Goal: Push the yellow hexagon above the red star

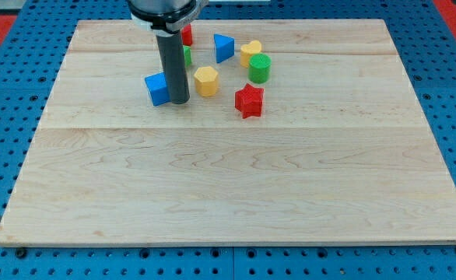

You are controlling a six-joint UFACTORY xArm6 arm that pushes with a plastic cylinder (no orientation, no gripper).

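A: What fills the view?

B: A pale wooden board (236, 187) on a blue pegged surface (26, 47). From the view's top my rod (173, 66) comes down; my tip (179, 102) rests on the board. It is a plain rod with nothing to open or close, and it holds nothing.

A: And the blocks?

B: A blue cube (157, 89) sits touching the rod on the view's left. The yellow hexagon (206, 81) lies just to the right of my tip, slightly apart from it. The red star (249, 100) is to the hexagon's lower right, near but not touching.

A: Anything further up?

B: A green cylinder (259, 68), a yellow block (250, 52) of rounded shape beside it, a blue triangle (223, 47). A red block (187, 34) and a green block (187, 55) peek from behind the rod; their shapes I cannot tell.
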